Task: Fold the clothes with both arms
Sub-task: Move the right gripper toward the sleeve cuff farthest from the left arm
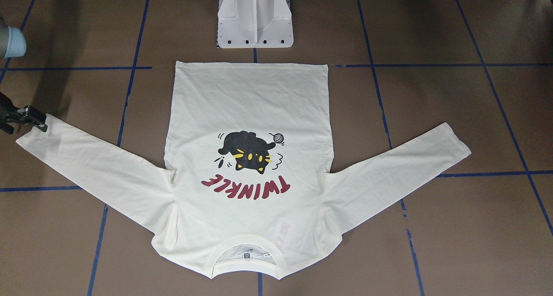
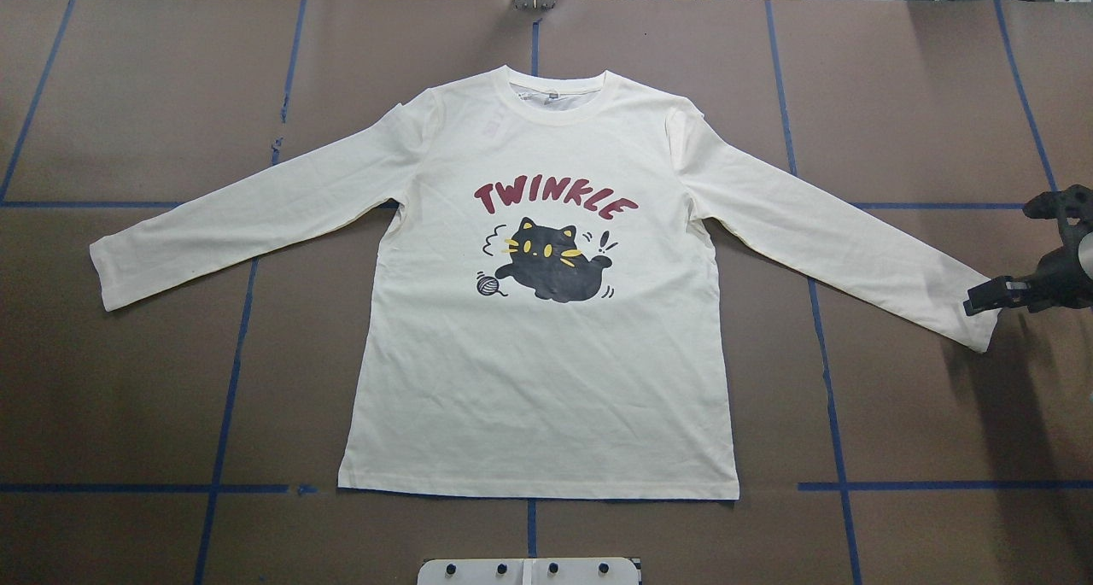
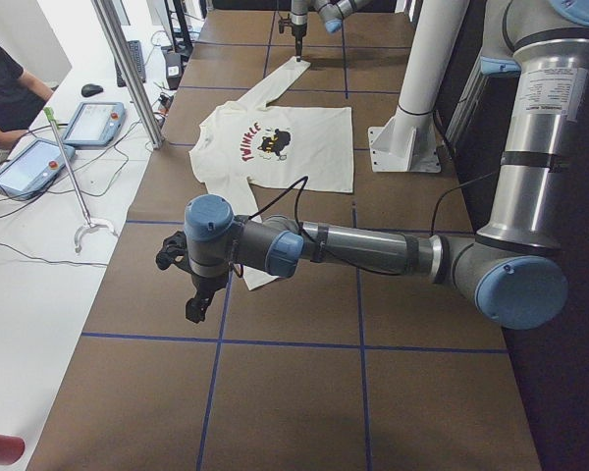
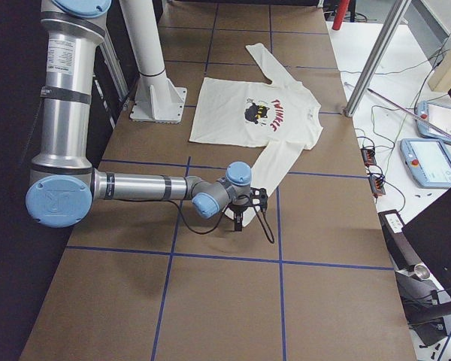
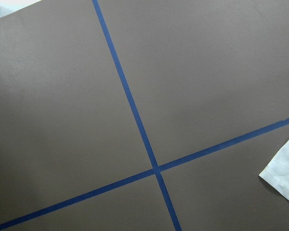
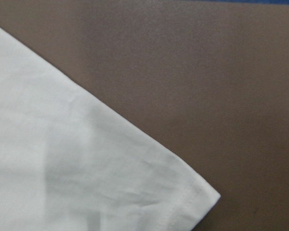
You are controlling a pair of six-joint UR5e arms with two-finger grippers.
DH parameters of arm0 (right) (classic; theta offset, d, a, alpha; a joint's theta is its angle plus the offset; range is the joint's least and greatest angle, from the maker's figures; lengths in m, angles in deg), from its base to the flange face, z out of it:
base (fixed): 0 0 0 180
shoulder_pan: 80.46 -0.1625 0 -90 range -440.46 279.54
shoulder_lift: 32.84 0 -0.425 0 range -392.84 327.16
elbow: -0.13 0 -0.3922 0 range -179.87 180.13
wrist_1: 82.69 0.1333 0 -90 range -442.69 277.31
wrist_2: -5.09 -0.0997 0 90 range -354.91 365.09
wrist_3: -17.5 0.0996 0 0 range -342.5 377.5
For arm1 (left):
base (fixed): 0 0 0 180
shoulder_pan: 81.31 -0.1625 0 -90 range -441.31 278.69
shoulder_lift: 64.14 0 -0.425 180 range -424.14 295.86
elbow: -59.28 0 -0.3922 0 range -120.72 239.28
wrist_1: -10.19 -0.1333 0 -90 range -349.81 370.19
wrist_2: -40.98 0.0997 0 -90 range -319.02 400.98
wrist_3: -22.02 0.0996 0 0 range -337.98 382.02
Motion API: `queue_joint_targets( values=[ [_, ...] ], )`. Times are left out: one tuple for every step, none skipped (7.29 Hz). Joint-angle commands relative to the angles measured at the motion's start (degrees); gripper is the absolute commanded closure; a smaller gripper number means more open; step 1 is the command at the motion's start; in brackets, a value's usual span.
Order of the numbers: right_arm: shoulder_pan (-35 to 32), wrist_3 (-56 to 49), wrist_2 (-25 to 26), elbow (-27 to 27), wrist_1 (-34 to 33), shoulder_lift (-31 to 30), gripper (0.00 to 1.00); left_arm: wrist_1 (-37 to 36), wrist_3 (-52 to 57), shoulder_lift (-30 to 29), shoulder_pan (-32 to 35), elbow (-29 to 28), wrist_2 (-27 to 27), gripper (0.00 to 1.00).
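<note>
Right gripper: You will find the right gripper (image 2: pixel 982 299) low over the table (image 2: pixel 939 414), its tips at the edge of the right-hand cuff (image 2: pixel 973 322).
Right grip state: Its fingers are spread wide and not pinching cloth; the cuff lies flat in the right wrist view.
Left gripper: The left gripper (image 3: pixel 194 304) shows only in the left side view. It hangs above the table just beyond the left-hand cuff (image 2: pixel 107 276), apart from it.
Left grip state: Empty; whether it is open or closed cannot be told from that view.
T-shirt: The T-shirt (image 2: pixel 546 380) lies flat between the two grippers, print side up. Its collar is away from the robot, its hem is near the pedestal (image 1: pixel 255 23), and both sleeves are spread outward.
Surface: Blue tape lines (image 2: pixel 224 414) cross the brown table.
</note>
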Motion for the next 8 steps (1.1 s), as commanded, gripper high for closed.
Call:
queue_joint_targets(
  values=[
    [0.67, 0.00, 0.03, -0.23, -0.22, 0.09, 0.00, 0.11, 0.07, 0.03, 0.00, -0.09, -0.80, 0.00],
    [0.67, 0.00, 0.12, -0.32, -0.57, -0.09, 0.15, 0.11, 0.07, 0.03, 0.00, -0.09, -0.80, 0.00],
    [0.49, -0.09, 0.29, -0.15, -1.18, 0.09, 0.35, 0.11, 0.07, 0.03, 0.00, -0.09, -0.80, 0.00],
    [0.49, -0.09, 0.30, -0.06, -1.27, 0.26, 0.60, 0.11, 0.07, 0.03, 0.00, -0.09, -0.80, 0.00],
    [0.41, -0.09, -0.05, 0.46, -1.27, 0.35, 0.75, 0.11, 0.07, 0.03, 0.00, -0.09, -0.80, 0.00],
    [0.40, -0.09, 0.12, 0.56, -1.62, 0.44, 0.89, 0.11, 0.07, 0.03, 0.00, -0.09, -0.80, 0.00],
    [0.40, -0.09, 0.12, 0.56, -1.71, 0.53, 1.00, 0.11, 0.07, 0.03, 0.00, -0.01, -0.80, 0.00],
    [0.40, -0.09, 0.12, 0.56, -1.63, 0.61, 1.00, 0.11, 0.07, 0.03, 0.00, -0.01, -0.80, 0.00]
  ],
)
